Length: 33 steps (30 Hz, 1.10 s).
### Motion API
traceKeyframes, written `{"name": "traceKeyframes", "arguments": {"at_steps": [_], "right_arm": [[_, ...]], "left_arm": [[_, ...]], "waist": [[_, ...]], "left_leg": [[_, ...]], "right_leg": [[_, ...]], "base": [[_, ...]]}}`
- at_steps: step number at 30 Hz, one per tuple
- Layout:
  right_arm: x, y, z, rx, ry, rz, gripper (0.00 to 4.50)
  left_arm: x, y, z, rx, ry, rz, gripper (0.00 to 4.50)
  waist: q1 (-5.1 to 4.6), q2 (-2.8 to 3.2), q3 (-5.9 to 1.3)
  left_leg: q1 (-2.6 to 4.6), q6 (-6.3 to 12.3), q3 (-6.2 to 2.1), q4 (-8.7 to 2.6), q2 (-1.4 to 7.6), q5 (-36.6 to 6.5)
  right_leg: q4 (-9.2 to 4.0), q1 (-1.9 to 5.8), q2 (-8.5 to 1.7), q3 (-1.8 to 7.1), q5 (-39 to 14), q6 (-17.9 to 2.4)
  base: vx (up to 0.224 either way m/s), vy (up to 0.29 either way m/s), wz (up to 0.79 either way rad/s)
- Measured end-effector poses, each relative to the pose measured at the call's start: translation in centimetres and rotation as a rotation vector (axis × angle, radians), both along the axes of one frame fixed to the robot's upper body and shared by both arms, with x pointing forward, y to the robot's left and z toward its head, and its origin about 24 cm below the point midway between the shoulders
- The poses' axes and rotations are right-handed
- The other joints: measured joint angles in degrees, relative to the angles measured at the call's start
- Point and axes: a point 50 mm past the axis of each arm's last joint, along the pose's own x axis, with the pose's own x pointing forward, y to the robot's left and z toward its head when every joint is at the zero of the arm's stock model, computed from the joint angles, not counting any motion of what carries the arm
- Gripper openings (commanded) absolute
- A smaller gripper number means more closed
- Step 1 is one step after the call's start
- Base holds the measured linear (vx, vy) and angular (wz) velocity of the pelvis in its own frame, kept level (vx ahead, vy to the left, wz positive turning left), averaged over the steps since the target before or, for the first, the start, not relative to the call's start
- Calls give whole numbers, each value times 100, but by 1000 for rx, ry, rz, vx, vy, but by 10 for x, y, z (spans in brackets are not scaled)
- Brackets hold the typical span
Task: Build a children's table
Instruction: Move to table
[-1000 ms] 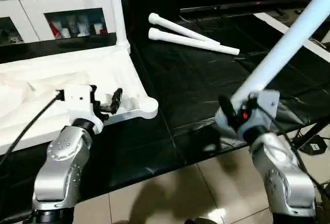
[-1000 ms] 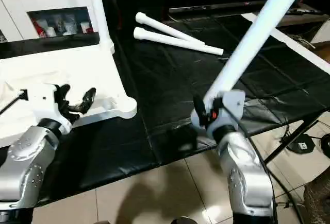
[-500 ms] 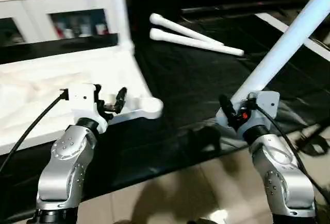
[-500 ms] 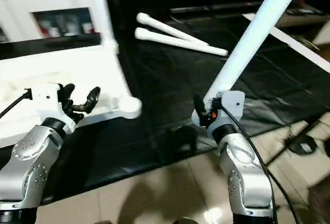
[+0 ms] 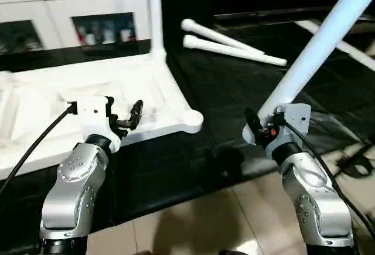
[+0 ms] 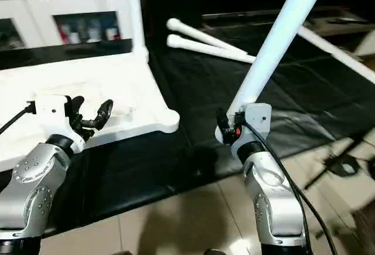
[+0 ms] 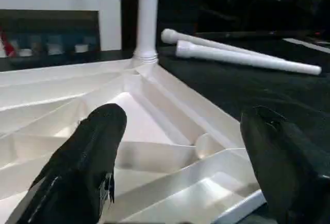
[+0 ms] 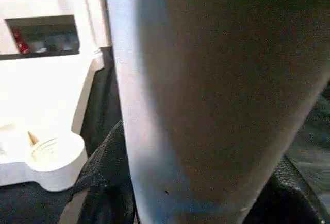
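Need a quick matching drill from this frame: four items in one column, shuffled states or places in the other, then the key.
Items:
1. left claw
2. right claw
3. two loose legs
4. fitted leg

States:
A. lying side by side on the black mat
B. standing upright in a far corner socket of the tabletop
C. open, empty, over the tabletop's ribbed underside
D. closed on a slanting leg

Pairs: 1-C, 2-D, 3-A, 4-B
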Motion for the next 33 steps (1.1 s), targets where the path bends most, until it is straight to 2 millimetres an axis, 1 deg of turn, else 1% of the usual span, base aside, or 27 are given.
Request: {"name": "traceKeyframes", "arguments": {"at_steps": [1,3,7,10,14,15,16,17,18,19,20,21,22,23,24,25,26,27,28,29,30,31,32,33], "right_arm": [[0,0,0,11,2,-1,195],[0,-2,0,15,2,-9,195],[0,-5,0,16,4,-25,195],[0,-5,-3,19,15,-26,195],[0,-4,-4,5,21,-2,195],[0,-3,-4,-5,24,18,195],[-1,-2,-6,-8,33,30,195],[-1,-1,-6,-9,38,40,195],[-1,0,-6,-11,40,52,195],[-1,2,-7,-15,44,66,195],[-2,4,-7,-15,44,81,195],[-2,6,-7,-15,45,92,195],[-2,8,-7,-16,44,101,195],[-2,9,-7,-15,44,107,195],[-3,9,-8,-12,47,106,195],[-4,8,-11,-11,58,102,195],[-2,9,-9,-8,50,104,195],[-2,9,-8,-1,47,105,195],[0,10,-5,7,36,110,195],[-1,10,-5,18,35,107,195],[-1,9,-7,22,43,101,195],[-2,11,-8,29,48,105,195],[-2,12,-8,32,46,108,195],[-1,13,-6,33,41,112,195]], "left_arm": [[0,0,0,-1,-1,-1,401],[1,-1,1,0,-4,-3,401],[1,-1,1,2,-5,-3,401],[2,-1,3,0,-13,-5,401],[3,-1,5,-4,-20,-6,401],[3,-2,6,-5,-21,-7,401],[4,-3,7,-8,-28,-13,401],[5,-3,8,-10,-30,-10,401],[4,-2,8,-11,-29,-9,401],[4,-2,8,-13,-29,-8,401],[4,-2,8,-14,-29,-7,401],[4,-1,8,-14,-30,-6,401],[4,-1,8,-15,-30,-4,401],[4,-1,8,-15,-30,-3,401],[5,-1,9,-13,-34,-6,401],[7,-1,13,-15,-47,-8,401],[6,1,12,-17,-45,4,401],[4,3,8,-18,-31,13,401],[2,5,4,-20,-16,21,401],[3,5,6,-19,-21,21,401],[4,4,9,-18,-34,16,401],[4,4,9,-18,-36,16,401],[4,5,9,-18,-36,20,401],[4,7,10,-16,-36,25,401]], "waist": [[-25,0,0],[-45,0,0],[-88,0,1],[-140,-1,2],[-202,0,3],[-205,27,11],[-242,22,10],[-256,23,10],[-252,22,11],[-238,29,17],[-223,38,27],[-205,53,41],[-200,93,73],[-177,136,112],[-104,178,145],[59,43,106],[143,-72,126],[300,-24,138],[397,85,164],[435,207,155],[435,229,151],[393,186,138],[339,170,123],[276,153,111]], "left_leg": [[-1,-1,-4,-1,6,0],[-5,-6,-16,-6,23,2],[-5,-30,-62,-41,41,16],[-6,-80,-98,-60,54,46],[-7,-94,-112,-80,58,55],[-92,-94,-223,-84,16,56],[-163,-99,-357,-86,-12,59],[-220,-101,-460,-86,-45,60],[-253,-102,-532,-86,-68,60],[-261,-102,-605,-89,-83,60],[-263,-103,-647,-89,-83,59],[-256,-105,-681,-91,-84,58],[-252,-110,-726,-92,-80,55],[-269,-114,-751,-115,-79,55],[-288,-141,-735,-191,-131,70],[-208,-141,-456,-261,-61,71],[-124,-183,-289,-142,15,17],[-61,-205,-278,28,36,-167],[53,-119,-444,247,52,-230],[258,-246,-507,302,80,-241],[309,-289,-413,196,81,-266],[329,-286,-371,70,76,-265],[340,-266,-373,4,75,-247],[348,-250,-375,-5,71,-237]], "right_leg": [[4,-8,-4,0,-8,24],[5,-19,-1,-9,-20,60],[5,-33,42,-12,-44,104],[4,-37,70,-23,-44,104],[2,-47,70,-49,-45,104],[-3,-17,16,-192,-50,109],[-11,-4,-51,-367,-118,158],[-17,-2,-74,-464,-137,152],[-21,10,-108,-552,-138,152],[-22,56,-154,-668,-138,153],[-23,108,-167,-734,-140,156],[-28,175,-208,-837,-143,159],[-30,283,-241,-967,-176,199],[0,358,-223,-1033,-298,201],[333,391,-203,-1003,-648,95],[684,433,-85,-640,-863,-7],[669,456,-23,-394,-854,111],[700,489,-4,-276,-836,150],[690,574,49,-237,-828,202],[690,612,76,-249,-844,235],[663,628,102,-197,-851,220],[605,626,190,-109,-916,-8],[602,615,199,-112,-915,-260],[620,579,196,-151,-884,-383]], "base": [[0,0,0],[0,0,0],[0,0,0],[0,0,0],[0,0,0],[0,0,0],[-51,-25,30],[-20,-37,54],[-20,-37,54],[17,-63,60],[22,-76,65],[22,-76,65],[8,-72,66],[-58,-36,74],[-58,-36,74],[37,-138,83],[161,-212,71],[161,-212,71],[124,-63,26],[77,33,17],[77,33,17],[42,-21,31],[80,-22,13],[80,-22,13]]}}
